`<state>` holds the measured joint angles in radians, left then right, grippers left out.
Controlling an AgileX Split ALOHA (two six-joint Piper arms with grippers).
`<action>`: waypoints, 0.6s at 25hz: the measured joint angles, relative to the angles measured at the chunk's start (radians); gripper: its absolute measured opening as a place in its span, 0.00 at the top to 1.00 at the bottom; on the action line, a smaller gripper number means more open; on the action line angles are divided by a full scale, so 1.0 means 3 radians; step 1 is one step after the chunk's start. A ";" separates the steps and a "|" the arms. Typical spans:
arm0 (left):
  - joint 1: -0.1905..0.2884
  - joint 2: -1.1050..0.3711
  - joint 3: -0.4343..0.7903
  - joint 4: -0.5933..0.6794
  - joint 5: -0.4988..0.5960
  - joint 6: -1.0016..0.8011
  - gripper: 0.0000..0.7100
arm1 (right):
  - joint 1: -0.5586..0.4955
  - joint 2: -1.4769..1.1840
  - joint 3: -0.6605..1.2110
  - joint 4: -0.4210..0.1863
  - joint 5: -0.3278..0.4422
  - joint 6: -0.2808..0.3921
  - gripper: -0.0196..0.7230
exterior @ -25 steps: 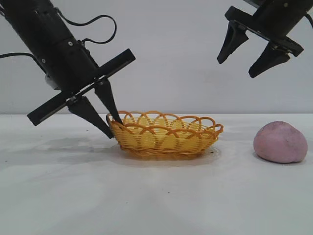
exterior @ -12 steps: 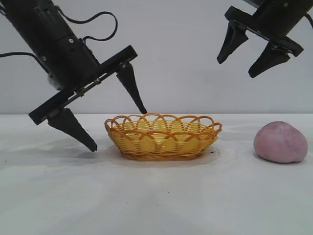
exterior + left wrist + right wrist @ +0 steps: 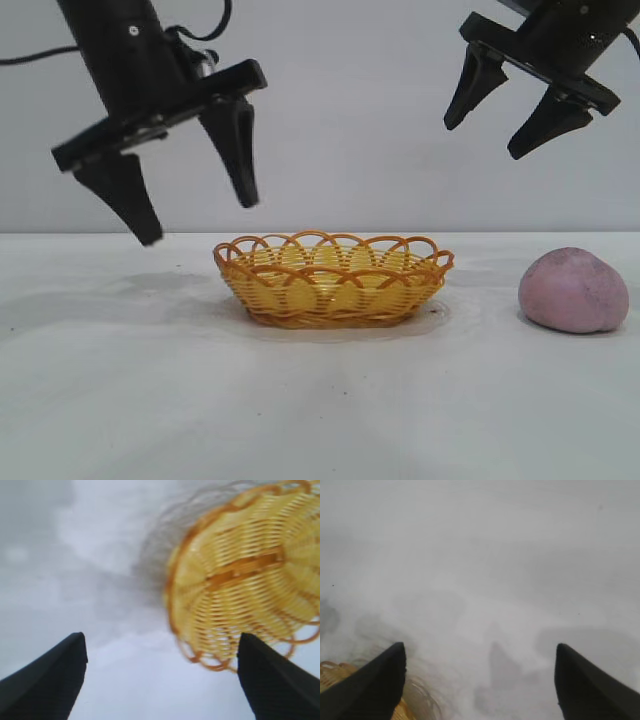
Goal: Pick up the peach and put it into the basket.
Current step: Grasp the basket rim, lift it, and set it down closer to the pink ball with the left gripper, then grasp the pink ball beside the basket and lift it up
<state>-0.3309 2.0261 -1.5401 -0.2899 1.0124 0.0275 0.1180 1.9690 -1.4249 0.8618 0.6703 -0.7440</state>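
We see the peach (image 3: 574, 290), a dull pink-mauve lump, resting on the white table (image 3: 320, 400) at the far right of the scene, well apart from the basket (image 3: 333, 278). Nothing touches it. Its right edge runs close to the border of the exterior view.

The basket sits at the middle of the table, a shallow yellow wicker oval with an orange looped rim. In the exterior view we look at it from the side, so its floor is mostly hidden by the near wall. The left wrist view looks down into the basket (image 3: 245, 580) and shows bare weave with an orange band across the bottom; we find nothing inside, though that picture is blurred and cuts off part of the rim.

The left gripper (image 3: 195, 205) hangs in the air above the table, just left of the basket, its two dark fingers spread wide and holding nothing. The right gripper (image 3: 503, 127) hangs high at the upper right, above the gap between basket and peach, fingers likewise apart and empty. Both arms are cut off at the top.

We can read no writing or labels anywhere.
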 joint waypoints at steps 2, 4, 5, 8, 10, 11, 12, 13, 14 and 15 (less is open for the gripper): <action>0.0000 0.0000 -0.0199 0.0308 0.0223 0.0004 0.25 | 0.0000 0.0000 0.0000 0.0000 0.0000 0.0000 0.27; 0.0000 0.0000 -0.0345 0.0621 0.0346 0.0010 0.26 | 0.0000 0.0000 0.0000 0.0000 0.0000 0.0000 0.27; 0.0000 0.0000 -0.0402 0.0746 0.0379 0.0010 0.26 | 0.0000 0.0000 0.0000 0.0000 0.0000 0.0000 0.27; 0.0000 0.0000 -0.0479 0.1075 0.0413 0.0016 0.26 | 0.0000 0.0000 0.0000 0.0000 -0.0006 0.0000 0.27; 0.0016 0.0000 -0.0494 0.1182 0.0420 0.0035 0.26 | 0.0000 0.0000 0.0000 0.0000 -0.0006 0.0000 0.27; 0.0032 0.0000 -0.0494 0.1190 0.0427 0.0037 0.26 | 0.0000 0.0000 0.0000 0.0000 -0.0006 0.0000 0.27; 0.0079 0.0000 -0.0494 0.1190 0.0427 0.0043 0.26 | 0.0000 0.0000 0.0000 0.0000 -0.0006 0.0000 0.27; 0.0138 0.0000 -0.0494 0.1190 0.0427 0.0051 0.26 | 0.0000 0.0000 0.0000 0.0000 -0.0006 0.0000 0.27; 0.0204 0.0000 -0.0494 0.1190 0.0433 0.0063 0.26 | 0.0000 0.0000 0.0000 0.0000 -0.0006 0.0000 0.27; 0.0294 0.0000 -0.0494 0.1196 0.0440 0.0069 0.26 | 0.0000 0.0000 0.0000 0.0000 -0.0006 0.0000 0.27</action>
<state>-0.2427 2.0261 -1.6881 0.0690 1.1443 0.0483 0.1180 1.9690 -1.4249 0.8618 0.6686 -0.7440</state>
